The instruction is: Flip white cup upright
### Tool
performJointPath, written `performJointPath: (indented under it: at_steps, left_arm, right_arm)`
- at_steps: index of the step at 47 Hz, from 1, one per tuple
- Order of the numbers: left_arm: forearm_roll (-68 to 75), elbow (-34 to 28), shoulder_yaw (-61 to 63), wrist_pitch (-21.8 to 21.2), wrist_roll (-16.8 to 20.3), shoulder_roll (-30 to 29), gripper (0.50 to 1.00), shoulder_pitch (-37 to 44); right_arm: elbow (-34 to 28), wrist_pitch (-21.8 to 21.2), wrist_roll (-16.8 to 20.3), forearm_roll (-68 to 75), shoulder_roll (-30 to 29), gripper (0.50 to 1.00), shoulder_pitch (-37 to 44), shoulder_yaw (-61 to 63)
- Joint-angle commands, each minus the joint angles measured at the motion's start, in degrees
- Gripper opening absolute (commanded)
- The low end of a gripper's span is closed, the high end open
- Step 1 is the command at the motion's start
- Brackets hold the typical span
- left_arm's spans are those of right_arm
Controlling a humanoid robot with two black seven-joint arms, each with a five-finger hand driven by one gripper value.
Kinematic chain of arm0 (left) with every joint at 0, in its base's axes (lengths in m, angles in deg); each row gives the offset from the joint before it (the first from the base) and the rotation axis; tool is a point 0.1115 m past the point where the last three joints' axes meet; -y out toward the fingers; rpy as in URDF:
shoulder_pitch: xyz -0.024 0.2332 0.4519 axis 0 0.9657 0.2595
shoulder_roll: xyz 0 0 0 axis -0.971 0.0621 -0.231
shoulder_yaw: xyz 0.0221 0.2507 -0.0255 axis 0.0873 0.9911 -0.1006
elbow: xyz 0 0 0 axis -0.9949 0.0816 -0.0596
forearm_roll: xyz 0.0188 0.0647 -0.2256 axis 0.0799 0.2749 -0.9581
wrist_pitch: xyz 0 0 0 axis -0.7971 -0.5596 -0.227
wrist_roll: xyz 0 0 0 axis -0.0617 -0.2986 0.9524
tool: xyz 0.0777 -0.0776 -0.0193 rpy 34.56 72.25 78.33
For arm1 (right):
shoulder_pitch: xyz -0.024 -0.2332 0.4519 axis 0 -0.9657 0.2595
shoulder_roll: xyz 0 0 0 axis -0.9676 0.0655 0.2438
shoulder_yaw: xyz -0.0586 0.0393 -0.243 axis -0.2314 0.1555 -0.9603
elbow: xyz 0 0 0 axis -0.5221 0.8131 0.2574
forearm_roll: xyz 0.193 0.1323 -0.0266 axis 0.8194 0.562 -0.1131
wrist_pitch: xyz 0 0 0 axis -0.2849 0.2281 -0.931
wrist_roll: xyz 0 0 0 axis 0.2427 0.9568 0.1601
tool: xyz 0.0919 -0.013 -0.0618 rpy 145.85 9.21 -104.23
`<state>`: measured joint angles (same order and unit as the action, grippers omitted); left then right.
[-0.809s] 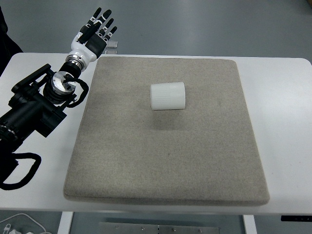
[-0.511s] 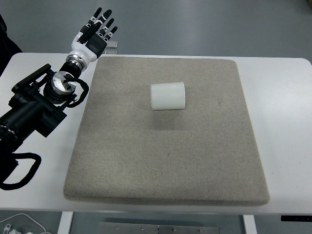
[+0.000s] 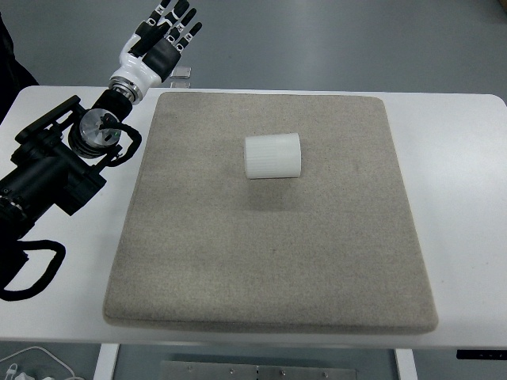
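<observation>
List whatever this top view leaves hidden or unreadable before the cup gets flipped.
- White cup: lies on its side on the mat; which end is the open mouth cannot be told.
- Left hand: fingertips cut off by the top edge.
- Right arm: not in the top view.
- Small clear object behind the left hand: partly hidden, unidentifiable.

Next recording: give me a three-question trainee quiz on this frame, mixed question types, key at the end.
1. True or false: the white cup stands upright.
2. The cup rests on: A) bare table, B) grey mat, C) a tray.
3. Fill in: the left hand has its fingers ____ and holds nothing.

Key: 1 false, it lies on its side. 2 B. 3 open; it hovers past the mat's far left corner, apart from the cup.
</observation>
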<state>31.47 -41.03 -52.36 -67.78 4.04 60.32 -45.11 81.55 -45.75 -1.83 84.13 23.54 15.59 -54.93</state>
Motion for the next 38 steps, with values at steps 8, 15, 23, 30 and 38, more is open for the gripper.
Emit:
performJointPath:
  at_steps: [8, 15, 23, 30, 38]
  left_arm:
    - [20.2, 1.3, 0.8, -1.9, 3.0, 0.2, 1.000, -3.0]
    - [27.9, 2.1, 1.3, -3.5, 4.3, -0.1, 1.000, -4.1]
    - [30.3, 6.1, 8.8, -3.6, 3.8, -0.6, 1.000, -5.4]
    - [31.5, 6.6, 14.1, -3.5, 3.8, -0.9, 1.000, -6.5]
    - [35.4, 7.3, 19.7, -3.7, 3.1, -1.0, 1.000, -9.1]
  right_arm:
    - [0.0, 0.0, 0.0, 0.0, 0.0, 0.930, 0.0, 0.0]
    - [0.0, 0.0, 0.0, 0.0, 0.0, 0.930, 0.0, 0.0]
    - [0.0, 0.0, 0.0, 0.0, 0.0, 0.930, 0.0, 0.0]
    - [0.0, 0.0, 0.0, 0.0, 0.0, 0.930, 0.0, 0.0]
    - [0.0, 0.0, 0.0, 0.0, 0.0, 0.930, 0.0, 0.0]
